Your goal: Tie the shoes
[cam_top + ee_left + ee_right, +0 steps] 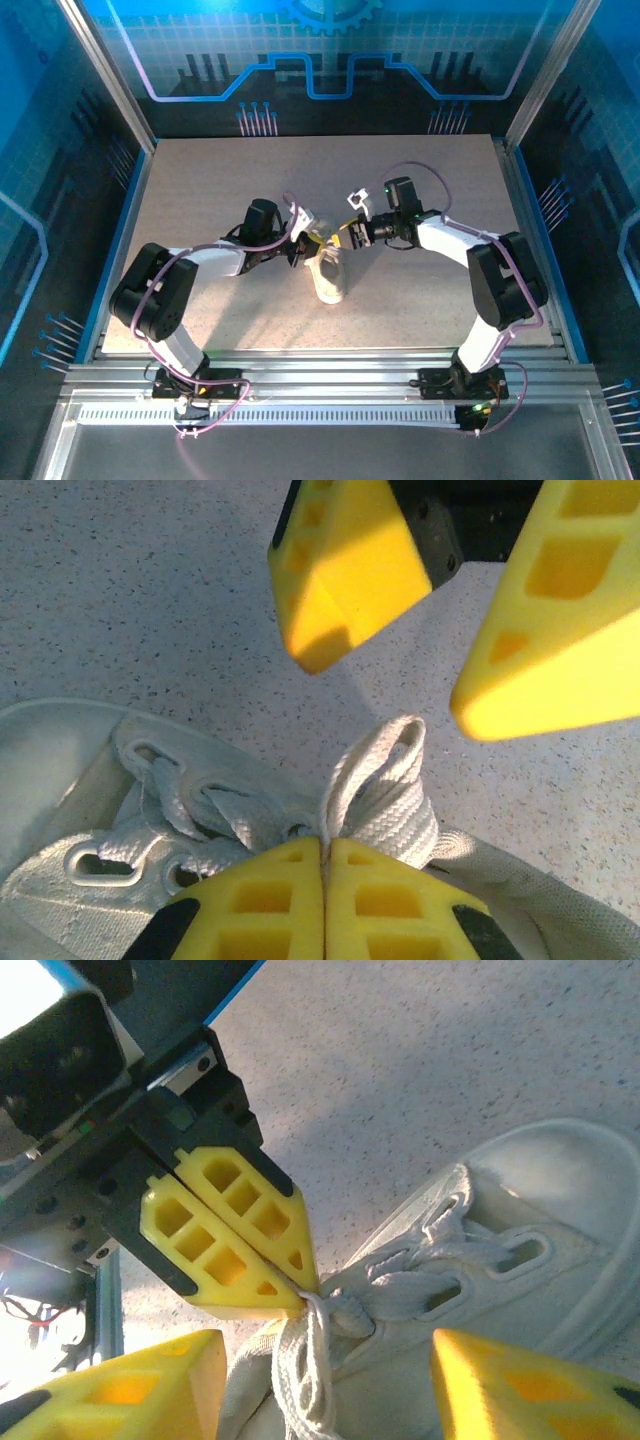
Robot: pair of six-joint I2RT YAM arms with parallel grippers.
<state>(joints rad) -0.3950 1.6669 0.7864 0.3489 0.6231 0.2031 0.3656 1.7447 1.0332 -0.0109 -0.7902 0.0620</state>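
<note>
The white shoe (330,282) lies in the middle of the table with its toe toward the back wall. My left gripper (303,250) is at the shoe's left side and is shut on a loop of white lace (385,780), which is pinched between its yellow fingertips (325,842). In the right wrist view the same shut jaws (300,1290) pull the lace (320,1360) out of the knot beside the eyelets. My right gripper (328,1352) stands open over the shoe's tongue end, with its fingers on either side and nothing between them. The left wrist view shows the right gripper (392,695) open just beyond the loop.
The speckled table (200,190) has bare room on all sides of the shoe. Metal rails run along the near edge (320,375). Blue enclosure walls (320,60) close in the back and both sides.
</note>
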